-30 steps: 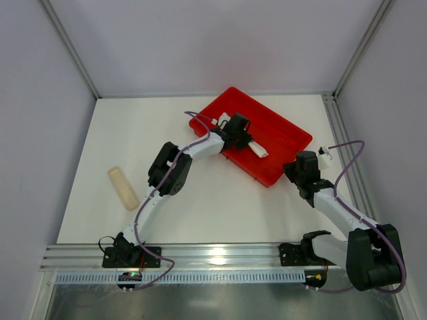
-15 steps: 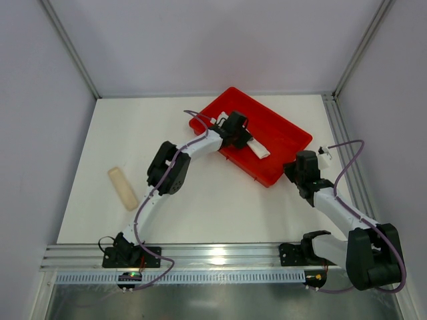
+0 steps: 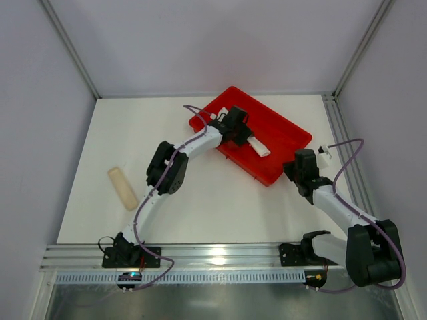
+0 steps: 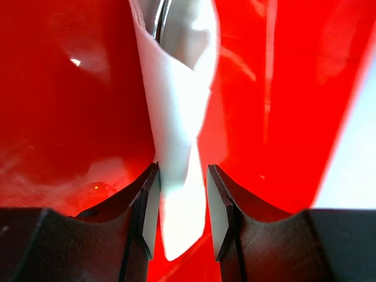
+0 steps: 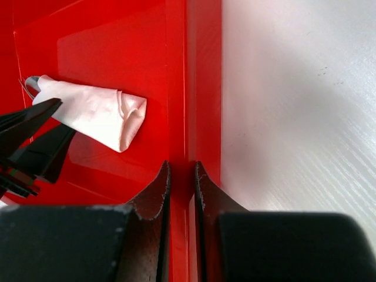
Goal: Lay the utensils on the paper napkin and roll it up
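The paper napkin (image 3: 259, 148) lies rolled up in the red tray (image 3: 283, 130). In the left wrist view the roll (image 4: 176, 106) has a shiny utensil tip (image 4: 158, 20) poking out of its far end. That tip also shows in the right wrist view (image 5: 30, 82). The handles are hidden inside. My left gripper (image 3: 243, 137) is open, and its jaws straddle the roll's near end (image 4: 183, 171) with a gap on the right side. My right gripper (image 3: 294, 167) is shut on the tray's near rim (image 5: 182, 167).
A tan oblong object (image 3: 123, 188) lies on the white table at the left. The tray sits at an angle at the back right. Grey walls close in the table on three sides.
My left gripper has shifted slightly upward. The roll stays in the tray. The right arm has not moved.
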